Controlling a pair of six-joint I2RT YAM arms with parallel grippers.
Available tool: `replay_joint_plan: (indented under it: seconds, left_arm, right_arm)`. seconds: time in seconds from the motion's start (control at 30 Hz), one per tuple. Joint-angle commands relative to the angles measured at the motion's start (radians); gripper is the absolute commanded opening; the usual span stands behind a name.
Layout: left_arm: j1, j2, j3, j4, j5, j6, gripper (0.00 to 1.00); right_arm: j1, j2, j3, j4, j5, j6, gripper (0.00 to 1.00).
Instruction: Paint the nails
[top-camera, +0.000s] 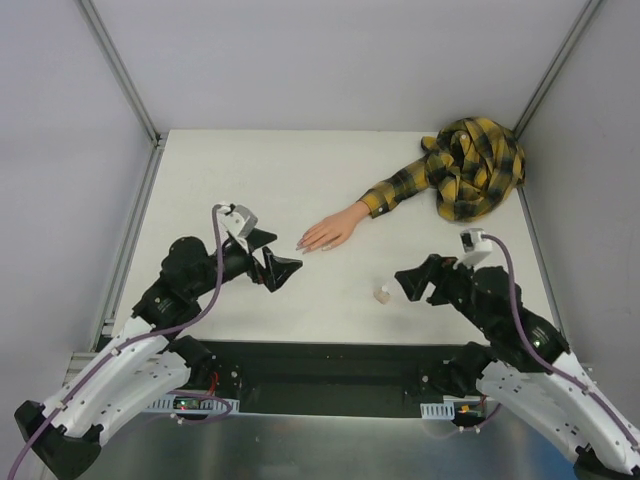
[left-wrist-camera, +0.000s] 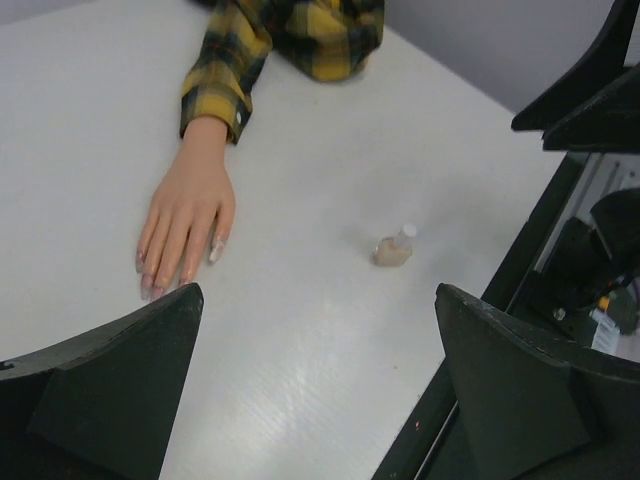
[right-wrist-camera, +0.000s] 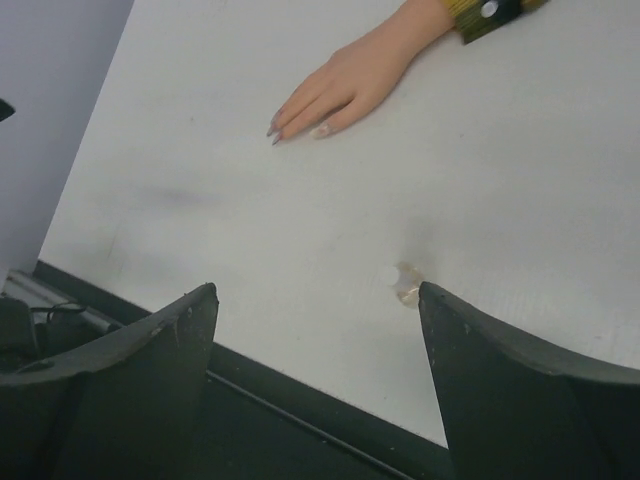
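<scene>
Pale grey walls closed the space in on three sides, with metal frame rails running down the back corners. A white matte table filled the floor of the enclosure. A faint grey smudge showed on it in the right wrist view, and a black strip ran along its near edge, where the two arm bases sat.

The left arm reached in from the near left. The left gripper hung over the table just beside the fingertips of the mannequin hand, its fingers spread wide with nothing between them. The right gripper was over the near right part of the table, its fingers likewise parted and holding nothing.

A yellow-black plaid sleeve lay bunched in the far right corner. Its cuff stretched toward the table's centre, and the peach hand lay flat, palm down, fingers pointing to the near left.

A small beige bottle with a white cap stood on the bare table near the right gripper, apart from the hand.

The nails, pale lilac-pink, tipped the fingers at the table's middle, facing the left gripper.
</scene>
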Motion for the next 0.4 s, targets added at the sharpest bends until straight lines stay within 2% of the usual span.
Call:
replay_joint_plan:
  seconds: [0.0,0.17,0.23,0.27,0.37]
  left_arm:
    - [0.011,-0.165,-0.102,0.178,-0.055,-0.217,0.99]
    - [0.011,-0.403,-0.376,0.365,-0.111,-0.400,0.99]
    - [0.010,-0.521,-0.446,0.436,-0.133,-0.437,0.99]
    - [0.010,-0.553,-0.492,0.444,-0.141,-0.464,0.99]
    - [0.011,-0.650,-0.517,0.412,-0.157,-0.475,0.99]
  right_arm:
    - [-0.004,-0.181,-0.053,-0.090,0.213,-0.070,0.89]
    - [-0.004,-0.297,-0.073,-0.083,0.223,-0.098,1.00]
    - [-0.002,-0.312,-0.105,-0.042,0.182,-0.124,0.97]
    - [-0.004,-0.312,-0.118,-0.043,0.197,-0.086,0.97]
    - [-0.004,-0.286,-0.104,-0.060,0.170,-0.065,0.97]
